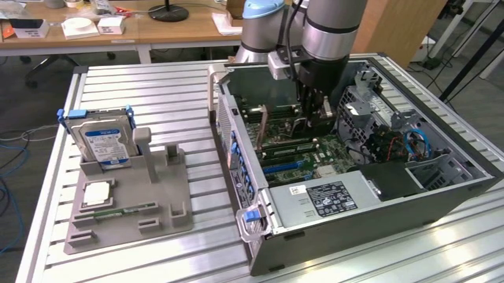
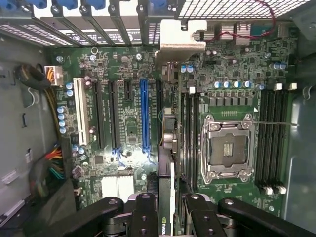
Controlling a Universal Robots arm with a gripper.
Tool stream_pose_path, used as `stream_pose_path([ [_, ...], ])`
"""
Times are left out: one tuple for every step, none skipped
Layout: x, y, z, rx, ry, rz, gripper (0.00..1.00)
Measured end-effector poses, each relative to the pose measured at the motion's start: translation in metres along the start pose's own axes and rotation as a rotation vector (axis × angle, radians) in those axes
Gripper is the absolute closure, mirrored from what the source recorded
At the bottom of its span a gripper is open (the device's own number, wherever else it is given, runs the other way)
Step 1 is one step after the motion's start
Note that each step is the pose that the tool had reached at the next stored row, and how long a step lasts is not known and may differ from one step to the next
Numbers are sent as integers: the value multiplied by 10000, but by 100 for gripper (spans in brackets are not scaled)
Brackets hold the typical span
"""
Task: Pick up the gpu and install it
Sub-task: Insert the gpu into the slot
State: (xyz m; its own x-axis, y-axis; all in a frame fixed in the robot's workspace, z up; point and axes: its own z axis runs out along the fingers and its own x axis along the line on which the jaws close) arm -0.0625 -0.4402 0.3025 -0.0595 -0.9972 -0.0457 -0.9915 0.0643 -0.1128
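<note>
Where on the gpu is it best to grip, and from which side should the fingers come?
Its long top edge, from straight above, fingers on the two flat faces. The gpu hangs edge-on over the motherboard, thin as a slat, metal bracket at one end; the gripper holds it so.

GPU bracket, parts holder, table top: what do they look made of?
GPU bracket: looks like bare sheet metal, pale silvery with a folded tab. Parts holder: probably matte gray plastic, uniform and dull with molded posts and slots. Table top: likely aluminum, light silvery ribbed slats with soft glare.
</note>
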Motion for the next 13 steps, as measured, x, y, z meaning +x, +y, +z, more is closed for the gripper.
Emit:
stream_pose_path([
  [2,1,12,1,-1,3,74],
  [5,3,21,1,0,5,74],
  [7,4,33,1,0,6,74],
  [7,6,49,1,0,10,74],
  [9,8,65,1,3,17,74],
  [10,10,82,0,3,29,74],
  [13,11,98,-3,4,40,74],
  [20,11,111,-9,6,45,74],
  [28,12,118,-16,8,47,74],
  [28,13,119,-19,7,48,74],
  [28,13,119,-18,7,48,74],
  [28,13,119,-19,7,49,74],
  [28,13,119,-19,7,49,74],
])
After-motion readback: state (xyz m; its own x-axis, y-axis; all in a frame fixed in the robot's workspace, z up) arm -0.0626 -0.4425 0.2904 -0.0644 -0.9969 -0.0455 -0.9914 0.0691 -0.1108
